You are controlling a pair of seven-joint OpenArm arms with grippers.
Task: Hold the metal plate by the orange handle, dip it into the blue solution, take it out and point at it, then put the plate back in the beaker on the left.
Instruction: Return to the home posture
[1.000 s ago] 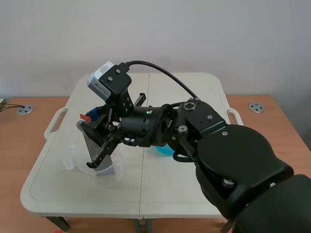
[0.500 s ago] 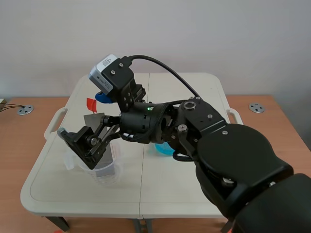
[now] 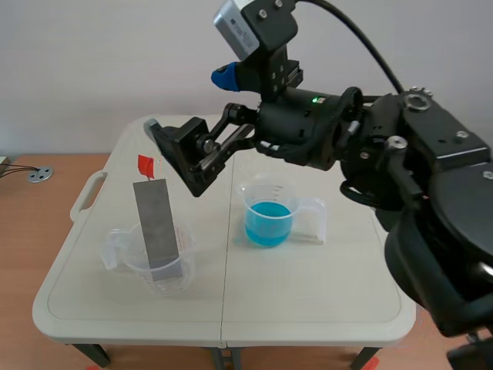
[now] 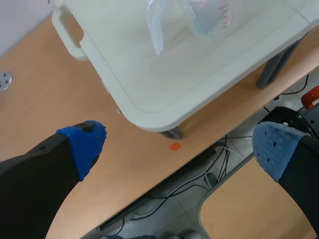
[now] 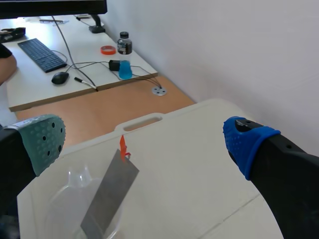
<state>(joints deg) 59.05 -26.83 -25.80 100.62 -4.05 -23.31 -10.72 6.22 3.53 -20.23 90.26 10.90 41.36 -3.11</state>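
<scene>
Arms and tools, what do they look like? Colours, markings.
Right arm: black, rounded joints, silver bolts, green LED, black-cabled grey camera. Right tool: black fingers, one grey-green dotted pad, one blue. Left tool: both pads blue, dotted.

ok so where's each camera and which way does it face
Scene view: between the arms, facing across the table to the wall; right arm raised.
Left wrist view: off the table's edge, facing down at its corner; open jaws show.
Right wrist view: above the table, facing down at the metal plate; open jaws show.
Scene and right wrist share the plate in the clear beaker.
</scene>
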